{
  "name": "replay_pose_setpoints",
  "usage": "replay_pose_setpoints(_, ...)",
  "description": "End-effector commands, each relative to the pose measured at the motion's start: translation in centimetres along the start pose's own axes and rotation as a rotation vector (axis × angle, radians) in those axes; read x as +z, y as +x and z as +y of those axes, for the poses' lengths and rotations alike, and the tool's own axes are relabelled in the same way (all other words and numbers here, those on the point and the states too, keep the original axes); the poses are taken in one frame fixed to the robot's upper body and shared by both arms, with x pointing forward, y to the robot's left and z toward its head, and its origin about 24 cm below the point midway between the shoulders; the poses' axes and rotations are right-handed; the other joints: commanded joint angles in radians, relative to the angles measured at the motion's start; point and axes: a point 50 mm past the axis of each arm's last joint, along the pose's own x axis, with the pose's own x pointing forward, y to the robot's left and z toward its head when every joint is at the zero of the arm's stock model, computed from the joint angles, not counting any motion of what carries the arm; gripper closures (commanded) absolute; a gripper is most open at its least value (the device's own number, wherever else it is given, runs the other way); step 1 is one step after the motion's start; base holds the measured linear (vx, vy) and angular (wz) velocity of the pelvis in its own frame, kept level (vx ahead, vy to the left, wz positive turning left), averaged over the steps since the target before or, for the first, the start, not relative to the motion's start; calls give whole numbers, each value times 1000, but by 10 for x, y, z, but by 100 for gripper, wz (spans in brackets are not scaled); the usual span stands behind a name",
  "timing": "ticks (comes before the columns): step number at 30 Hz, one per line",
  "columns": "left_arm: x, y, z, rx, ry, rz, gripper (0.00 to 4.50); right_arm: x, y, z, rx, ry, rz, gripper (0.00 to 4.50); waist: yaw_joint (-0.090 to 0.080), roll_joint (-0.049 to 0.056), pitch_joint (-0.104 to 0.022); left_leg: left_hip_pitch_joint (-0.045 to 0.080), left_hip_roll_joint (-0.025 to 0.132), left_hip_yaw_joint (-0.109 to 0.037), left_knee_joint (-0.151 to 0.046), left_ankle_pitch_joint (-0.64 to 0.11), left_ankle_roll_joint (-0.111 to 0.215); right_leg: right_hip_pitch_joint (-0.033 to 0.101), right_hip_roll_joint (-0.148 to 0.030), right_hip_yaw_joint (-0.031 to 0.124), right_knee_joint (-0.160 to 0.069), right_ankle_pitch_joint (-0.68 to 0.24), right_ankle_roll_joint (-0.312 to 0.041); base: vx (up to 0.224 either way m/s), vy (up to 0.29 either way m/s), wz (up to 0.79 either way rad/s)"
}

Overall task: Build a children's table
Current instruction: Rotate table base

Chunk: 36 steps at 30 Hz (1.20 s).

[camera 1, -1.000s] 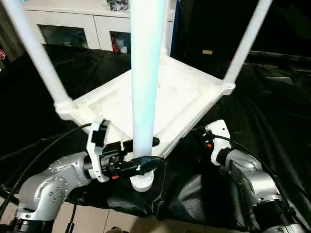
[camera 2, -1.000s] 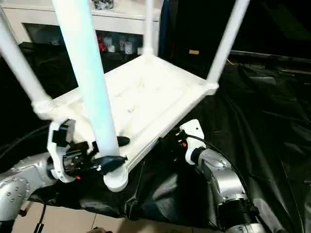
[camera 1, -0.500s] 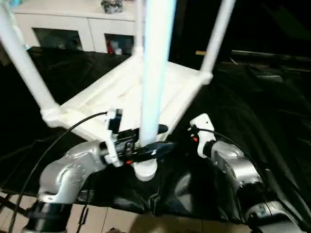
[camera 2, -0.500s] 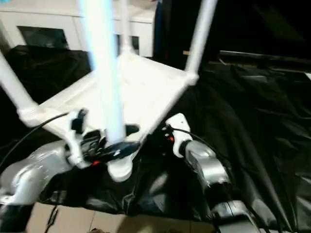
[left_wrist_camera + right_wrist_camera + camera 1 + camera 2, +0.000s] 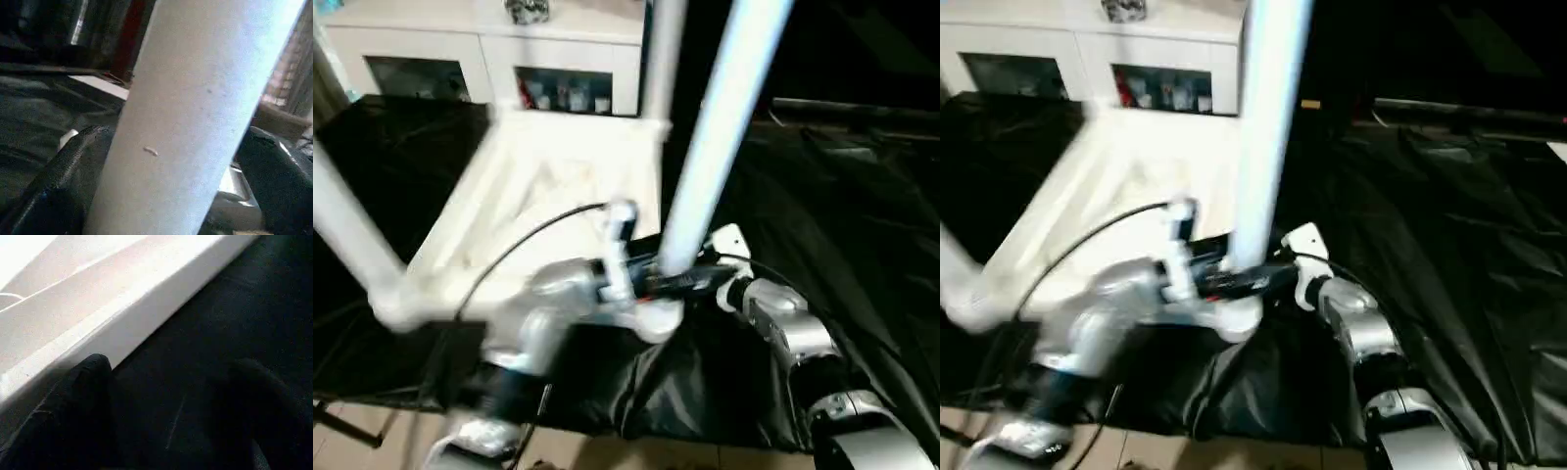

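No text, label, brand, number or sign can be read anywhere. No lettering is seen on the white table (image 5: 558, 186), and its legs are plain. The small items behind the glass doors of the white cabinet (image 5: 499, 59) are too blurred for any print to be made out.
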Motion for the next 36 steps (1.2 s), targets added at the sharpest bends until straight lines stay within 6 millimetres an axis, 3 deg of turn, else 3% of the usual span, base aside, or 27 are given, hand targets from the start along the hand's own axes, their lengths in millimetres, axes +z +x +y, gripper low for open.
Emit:
replay_pose_setpoints(1,-2,18,-2,6,45,35,0,12,17,27,118,-28,-46,3,11,6,-66,7,34,-22,-68,-248,17,57,-62,43,-78,-216,-225,0,0,0)
replay_pose_setpoints(5,1,12,13,109,112,48,0,14,16,20,69,-30,-54,3,12,7,-65,11,33,-24,-69,-275,17,53,-64,41,-85,-274,-207,0,0,0)
replay_pose_setpoints(7,6,-2,23,160,165,64,0,15,11,9,13,-28,-60,3,16,7,-66,12,36,-25,-70,-272,16,50,-66,41,-84,-274,-208,0,0,0)
replay_pose_setpoints(12,5,-28,20,77,196,155,0,16,-1,-11,-55,-27,-67,3,22,12,-67,13,41,-25,-71,-251,15,49,-68,43,-74,-237,-230,0,0,0)
replay_pose_setpoints(14,-6,-44,14,9,200,263,0,15,-12,-22,-79,-47,-60,3,28,8,-67,18,41,-21,-71,-246,15,46,-65,44,-72,-222,-231,0,0,0)
replay_pose_setpoints(15,-10,-49,13,-10,204,302,0,14,-17,-26,-87,-56,-57,3,33,10,-64,15,42,-22,-74,-240,16,47,-63,45,-69,-219,-223,0,0,0)
replay_pose_setpoints(17,-18,-57,11,-42,205,378,0,14,-27,-34,-96,-69,-53,3,37,15,-66,22,41,-18,-71,-238,13,42,-60,47,-70,-205,-217,0,0,0)
replay_pose_setpoints(18,-23,-63,10,-54,213,432,18,14,-37,-40,-100,-93,-44,0,39,22,-64,21,40,-17,-73,-245,8,43,-57,47,-72,-204,-211,0,0,0)
replay_pose_setpoints(19,-23,-63,10,-54,213,432,28,14,-37,-40,-100,-93,-44,0,45,19,-64,23,40,-17,-73,-251,4,42,-58,48,-71,-204,-211,0,0,0)
replay_pose_setpoints(20,-25,-65,12,-53,211,457,35,14,-45,-43,-97,-115,-32,0,45,25,-62,21,39,-17,-74,-257,1,43,-58,48,-72,-213,-209,0,0,0)
replay_pose_setpoints(21,-27,-66,14,-50,215,476,35,14,-53,-47,-93,-142,-16,0,47,10,-60,25,39,-14,-74,-285,-2,40,-59,49,-80,-254,-200,0,0,0)
replay_pose_setpoints(22,-26,-68,20,-19,219,506,35,14,-66,-50,-59,-177,4,0,52,14,-58,24,36,-16,-75,-293,-2,42,-60,49,-85,-301,-186,0,0,0)
replay_pose_setpoints(24,-24,-71,26,20,236,527,50,16,-76,-50,-16,-214,22,0,52,12,-56,24,35,-17,-75,-304,0,42,-61,50,-90,-345,-164,0,0,0)
replay_pose_setpoints(25,-22,-72,30,39,254,539,74,17,-81,-50,15,-236,34,0,54,18,-57,20,34,-21,-75,-300,0,46,-62,48,-91,-365,-147,0,0,0)
replay_pose_setpoints(28,-16,-76,38,55,276,559,97,24,-92,-46,92,-263,56,0,52,12,-56,13,32,-24,-75,-293,17,49,-62,45,-97,-396,-124,0,0,0)
replay_pose_setpoints(30,-14,-78,40,53,280,566,110,27,-96,-44,119,-276,62,0,48,11,-57,5,32,-28,-76,-278,20,53,-66,42,-95,-402,-124,0,0,0)
replay_pose_setpoints(32,-12,-80,41,51,281,576,117,29,-99,-42,143,-285,67,0,46,12,-58,8,33,-28,-74,-279,21,47,-66,40,-97,-418,-127,0,0,0)
replay_pose_setpoints(33,-10,-86,43,35,263,605,134,30,-106,-38,190,-298,94,0,49,15,-58,15,32,-26,-72,-283,22,42,-66,43,-101,-416,-135,0,0,0)
replay_pose_setpoints(34,-10,-88,43,30,256,612,145,29,-109,-36,202,-301,103,0,56,29,-58,21,36,-25,-73,-290,23,40,-61,45,-103,-388,-142,0,0,0)
replay_pose_setpoints(35,-10,-89,43,26,254,614,155,29,-110,-36,207,-304,108,0,55,24,-59,18,36,-26,-73,-285,24,43,-61,45,-95,-358,-152,0,0,0)
replay_pose_setpoints(36,-10,-93,42,2,234,629,162,28,-117,-32,233,-316,137,0,59,27,-58,13,35,-27,-76,-278,26,47,-60,44,-92,-332,-161,0,0,0)
